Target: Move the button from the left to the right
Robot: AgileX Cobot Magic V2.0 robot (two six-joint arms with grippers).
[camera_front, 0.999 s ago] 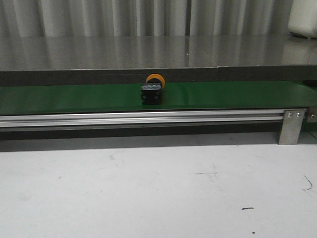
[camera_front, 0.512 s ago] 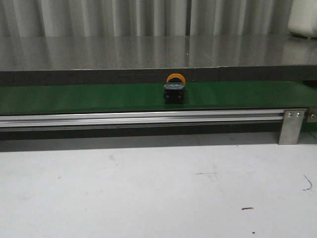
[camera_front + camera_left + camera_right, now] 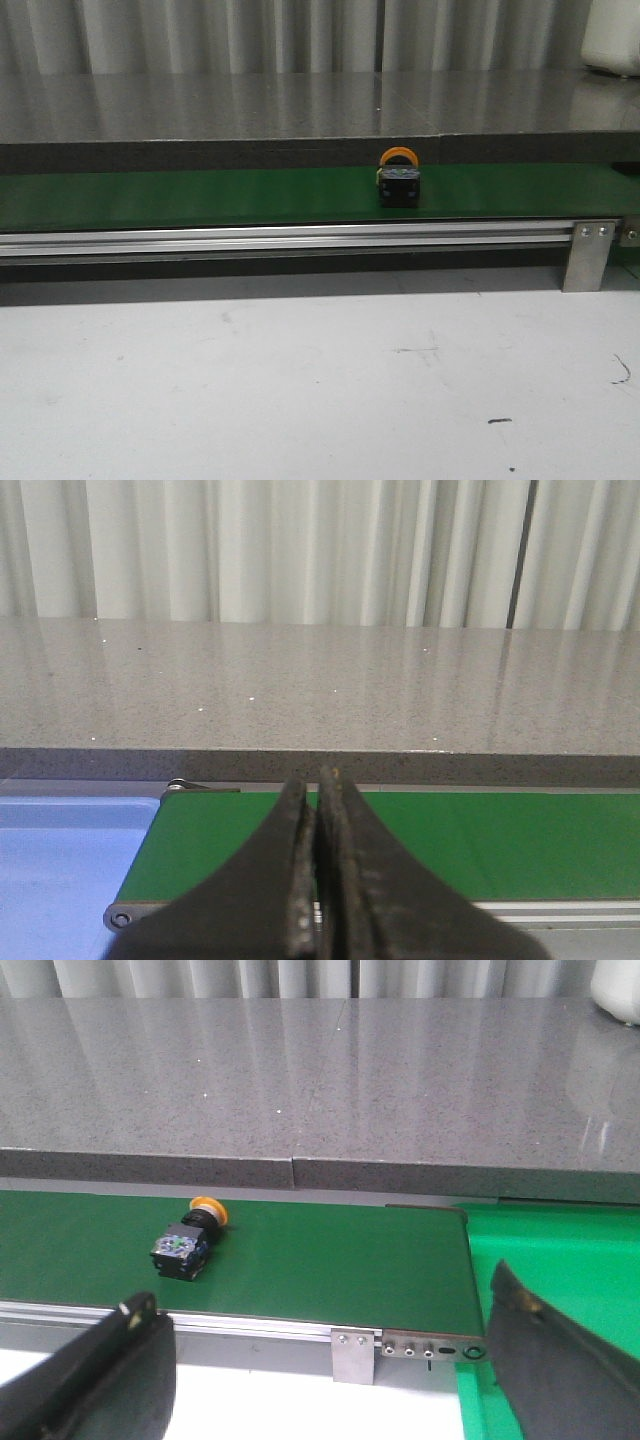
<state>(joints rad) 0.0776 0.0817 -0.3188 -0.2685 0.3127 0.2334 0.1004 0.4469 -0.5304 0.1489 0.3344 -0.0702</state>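
The button (image 3: 399, 180), a black boxy body with an orange-yellow cap, lies on its side on the green belt (image 3: 200, 198), right of the belt's middle. It also shows in the right wrist view (image 3: 185, 1241), cap pointing toward the stone counter. My right gripper (image 3: 322, 1305) is open and empty, in front of the belt's right end, with the button ahead and to its left. My left gripper (image 3: 317, 785) is shut and empty over the belt's left end (image 3: 500, 840). No arm shows in the front view.
An aluminium rail (image 3: 300, 238) with a bracket (image 3: 590, 254) fronts the belt. A grey stone counter (image 3: 300, 105) runs behind it. A blue bin (image 3: 60, 870) sits past the belt's left end, a green bin (image 3: 560, 1260) past its right end. A white table (image 3: 300, 390) lies in front.
The button has travelled to the right along the belt, from about the middle to right of the middle. Nothing else in the front view has moved.
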